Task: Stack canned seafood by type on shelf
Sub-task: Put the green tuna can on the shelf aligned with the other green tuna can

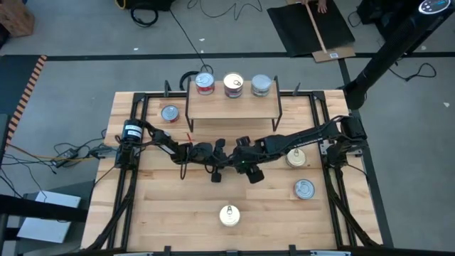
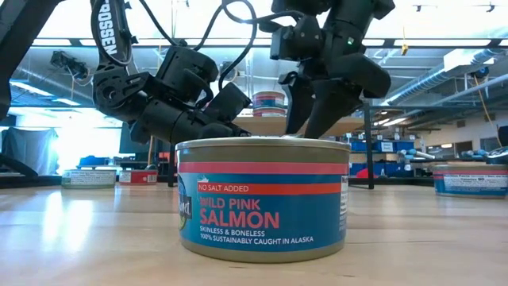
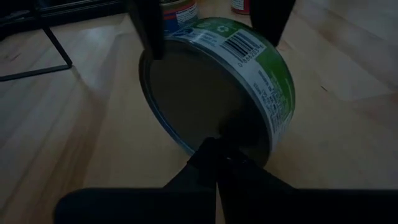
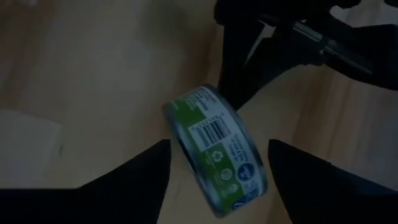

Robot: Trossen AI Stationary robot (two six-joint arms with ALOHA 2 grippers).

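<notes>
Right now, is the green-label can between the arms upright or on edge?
On edge. The green-label can stands on its rim, flat end facing the left wrist camera, barcode side up; the right wrist view shows it tilted on the table.

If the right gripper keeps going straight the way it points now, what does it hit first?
Most likely the green-labelled can, tipped on its edge between the open right gripper fingers. The left gripper is shut at its rim. Depth is uncertain.

Three cans are sitting upright in a row on the light-wood shelf (image 1: 233, 105) at the table's twelve o'clock side: a red-sided one (image 1: 205, 84), a gold-topped one (image 1: 233, 85) and a silver one (image 1: 261, 86). A green-labelled can (image 4: 219, 154) is standing on its edge at the centre. Loose cans are lying at ten (image 1: 169, 113), three (image 1: 296, 158), four (image 1: 304, 189) and six o'clock (image 1: 229, 215).
</notes>
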